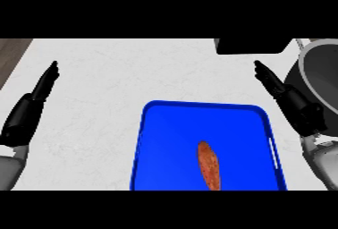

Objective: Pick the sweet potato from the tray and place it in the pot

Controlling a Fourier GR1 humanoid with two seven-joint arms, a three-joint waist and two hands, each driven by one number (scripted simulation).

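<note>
— What is there besides the job's own things?
— A white counter [99, 116], faintly marbled, filling most of the view.
— Anything else?
— A strip of brown wooden floor [12, 51] at upper left, and a black box [254, 46] at the counter's far edge.

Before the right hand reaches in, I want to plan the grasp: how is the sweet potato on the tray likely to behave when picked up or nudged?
The sweet potato looks solid, so probably stiff. Long, narrow and tapered, it may roll sideways on the flat blue tray if nudged. Gripping near the middle seems safest. Both the right hand and the left hand are open and away from it.
</note>
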